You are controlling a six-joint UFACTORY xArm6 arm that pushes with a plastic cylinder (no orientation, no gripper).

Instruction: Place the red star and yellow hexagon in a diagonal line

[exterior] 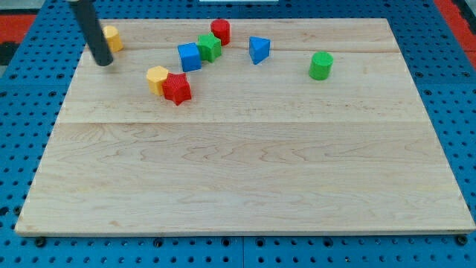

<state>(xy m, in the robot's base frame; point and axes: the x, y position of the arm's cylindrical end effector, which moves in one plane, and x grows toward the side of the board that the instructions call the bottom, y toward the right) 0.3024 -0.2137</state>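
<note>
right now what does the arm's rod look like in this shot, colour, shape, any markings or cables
Only the rod shows: a straight, round, dark grey-to-black bar entering from the view's top left, plain and smooth, with no markings, cables or sleeves visible. My tip is a blunt, flat-cut end, no wider than the rest. The arm above is out of frame.

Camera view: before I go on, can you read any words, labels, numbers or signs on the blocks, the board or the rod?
None: no text, number or sign can be read in this view.
The wooden board shows only grain.
The red star, yellow hexagon and the other blocks have plain coloured faces.
My tip, at the view's top left, is plain and dark.
</note>
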